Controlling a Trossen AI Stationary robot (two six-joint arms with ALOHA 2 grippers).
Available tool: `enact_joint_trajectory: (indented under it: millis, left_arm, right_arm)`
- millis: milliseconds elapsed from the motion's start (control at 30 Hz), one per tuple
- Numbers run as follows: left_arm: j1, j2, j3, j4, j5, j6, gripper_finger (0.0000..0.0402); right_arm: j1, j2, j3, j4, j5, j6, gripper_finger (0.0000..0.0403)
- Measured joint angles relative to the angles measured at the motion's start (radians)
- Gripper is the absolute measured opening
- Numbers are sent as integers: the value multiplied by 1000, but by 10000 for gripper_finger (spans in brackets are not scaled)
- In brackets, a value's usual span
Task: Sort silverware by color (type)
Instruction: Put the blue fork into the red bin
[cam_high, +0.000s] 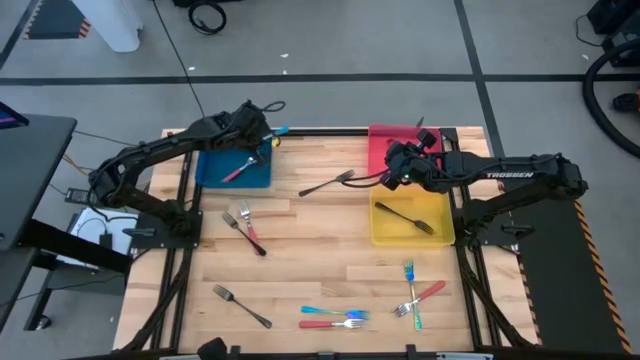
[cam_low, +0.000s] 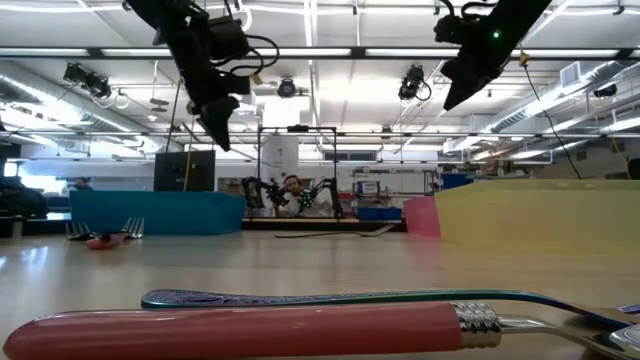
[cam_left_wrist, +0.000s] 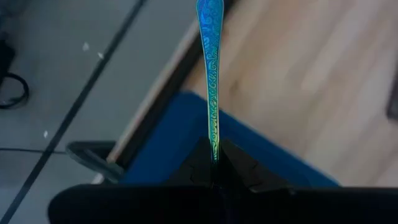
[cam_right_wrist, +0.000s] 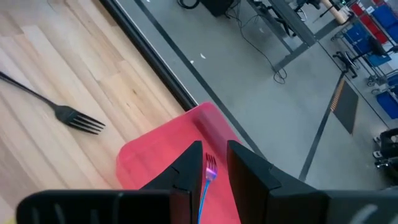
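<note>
Above the blue rectangular tray, your left gripper holds a blue-green iridescent fork by one end, fingers closed tight on it, probably because this tray looks meant for its colour, although a red-handled fork already lies inside. Your right gripper hangs empty over the red rectangular tray, where a second iridescent fork lies, tines pointing away from the wrist. That tray seems wrong for it, so I think you should carry it to the blue one. One dark grey metal fork rests in the yellow rectangular tray. Another grey fork and the remaining forks wait scattered on the wooden table.
</note>
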Motion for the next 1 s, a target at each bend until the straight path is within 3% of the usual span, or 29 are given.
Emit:
enact_joint_trajectory:
  millis: [200,567,1000]
  left_arm:
    - [19,-15,-50,-50,-1,20,18]
    - [143,-184,-231,-52,-3,-20,18]
    - [112,-218,-281,190,-1,-7,18]
  right_arm:
    - [-22,0,-29,10,0,0,81]
    - [-87,0,-34,45,2,46,81]
    - [-102,0,-34,71,11,43,81]
